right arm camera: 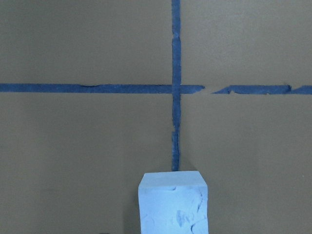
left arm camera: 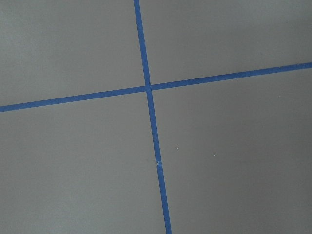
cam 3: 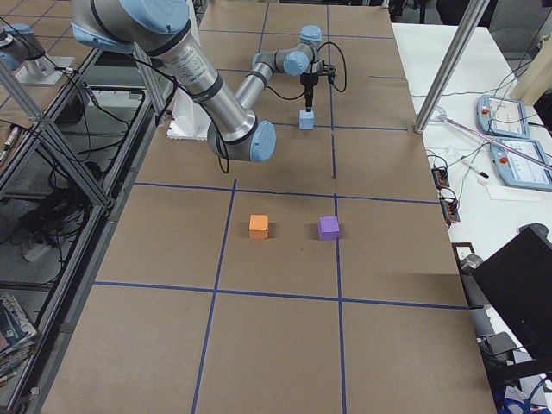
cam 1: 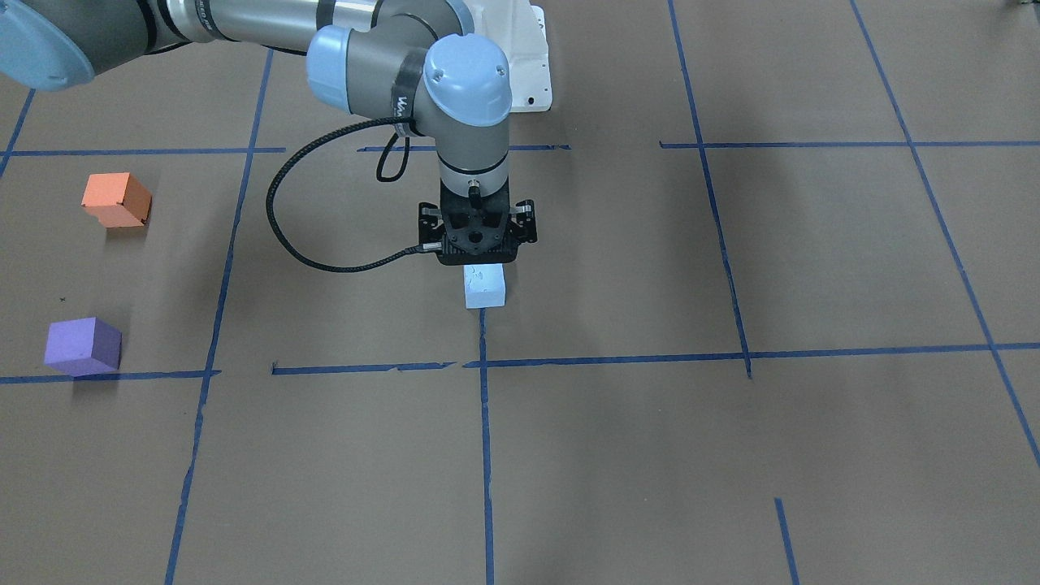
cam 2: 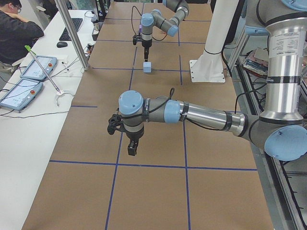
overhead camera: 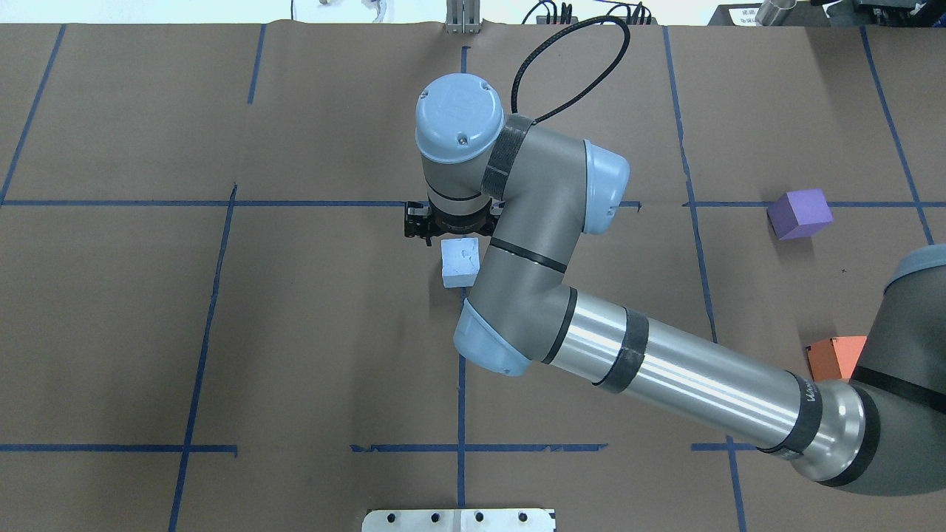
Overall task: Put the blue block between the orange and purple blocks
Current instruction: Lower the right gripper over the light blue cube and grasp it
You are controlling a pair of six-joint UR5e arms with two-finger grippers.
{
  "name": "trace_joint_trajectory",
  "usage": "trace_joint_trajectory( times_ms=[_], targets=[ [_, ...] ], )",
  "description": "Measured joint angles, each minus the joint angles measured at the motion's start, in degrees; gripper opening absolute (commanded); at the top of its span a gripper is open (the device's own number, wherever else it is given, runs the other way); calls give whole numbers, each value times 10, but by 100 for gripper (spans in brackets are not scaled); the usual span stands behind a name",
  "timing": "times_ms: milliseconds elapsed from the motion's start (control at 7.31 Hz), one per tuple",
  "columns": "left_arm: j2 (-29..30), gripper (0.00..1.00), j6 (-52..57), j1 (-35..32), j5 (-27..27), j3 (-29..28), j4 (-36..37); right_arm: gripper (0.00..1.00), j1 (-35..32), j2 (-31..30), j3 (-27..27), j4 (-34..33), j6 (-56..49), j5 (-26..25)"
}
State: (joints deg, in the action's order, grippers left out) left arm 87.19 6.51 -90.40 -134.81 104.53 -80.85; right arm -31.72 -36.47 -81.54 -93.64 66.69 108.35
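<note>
While the front-facing view hid the fingers under the black body of the right gripper point(cam 1: 478, 244), it showed the blue block point(cam 1: 484, 286) directly beneath, mid-table at the end of a tape line point(cam 1: 485, 422). Whether the pincer was apart or clamped could not be told. The right wrist camera caught only the block's pitted surface, no fingers. The orange block point(cam 1: 117, 200) and purple block point(cam 1: 83, 346) sat well apart from it, both whole here, though overhead the right arm point(overhead camera: 665, 369) half covered the orange one. Only the left-end view showed the left gripper point(cam 2: 131, 146), hovering above the table point(cam 2: 153, 196), its state unclear.
</note>
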Motion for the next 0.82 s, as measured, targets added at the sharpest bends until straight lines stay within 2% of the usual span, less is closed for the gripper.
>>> trace_joint_trajectory(
  times_ms=[274, 821],
  targets=[
    [0, 100, -1, 0, 0, 0, 0, 100, 8, 2, 39, 27, -4, -8],
    [0, 100, -3, 0, 0, 0, 0, 99, 24, 5, 83, 38, -6, -18]
  ],
)
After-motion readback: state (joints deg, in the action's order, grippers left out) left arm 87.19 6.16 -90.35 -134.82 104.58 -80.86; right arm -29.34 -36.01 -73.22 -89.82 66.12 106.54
